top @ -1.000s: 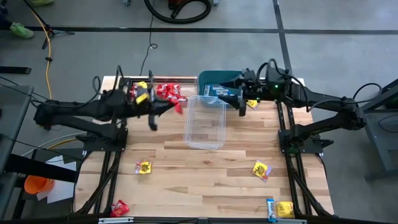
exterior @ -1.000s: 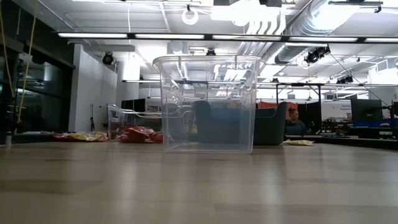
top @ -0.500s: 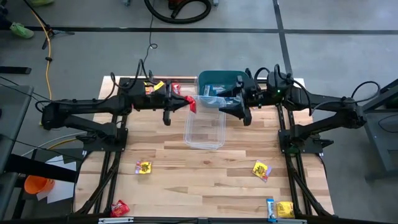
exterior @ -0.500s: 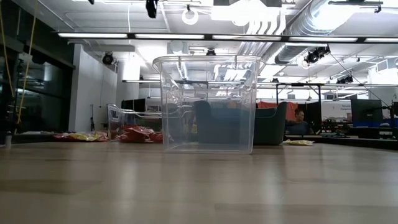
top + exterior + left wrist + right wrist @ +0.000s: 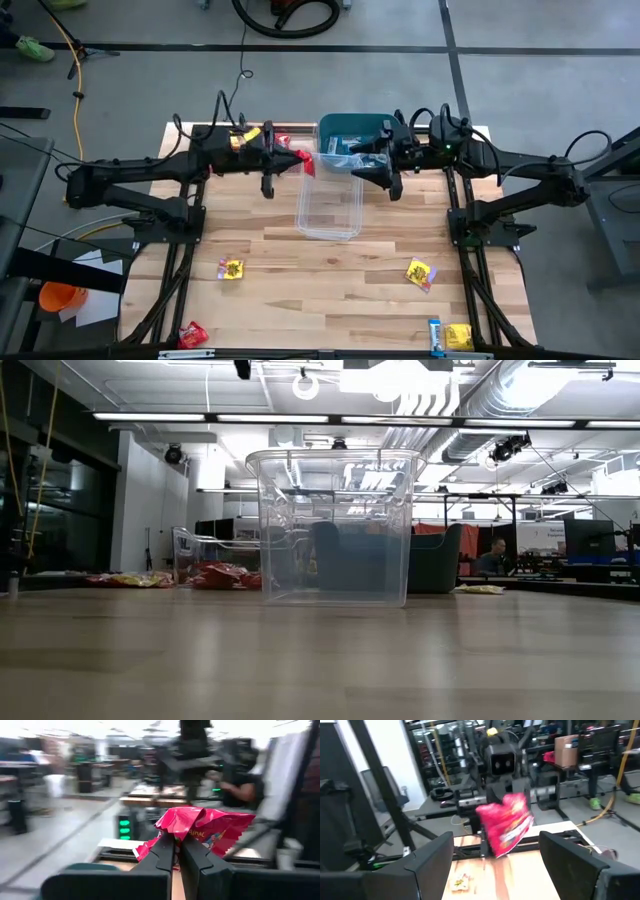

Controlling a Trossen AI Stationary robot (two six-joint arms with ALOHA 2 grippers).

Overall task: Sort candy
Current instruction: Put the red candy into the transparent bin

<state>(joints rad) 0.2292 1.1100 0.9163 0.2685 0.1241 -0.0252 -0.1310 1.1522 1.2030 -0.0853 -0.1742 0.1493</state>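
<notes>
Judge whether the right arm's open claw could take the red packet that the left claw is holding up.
Probably yes: the right claw faces the red packet across the clear tub, fingers wide, nothing between them. The left claw would have to release.

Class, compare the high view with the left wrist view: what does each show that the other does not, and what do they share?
Only the high view: the clear tub, loose yellow packets on the table, and the open right gripper.
Only the left wrist view: print on the wrapper.
Both: the teal bin, and the left gripper shut on a red candy packet.
</notes>
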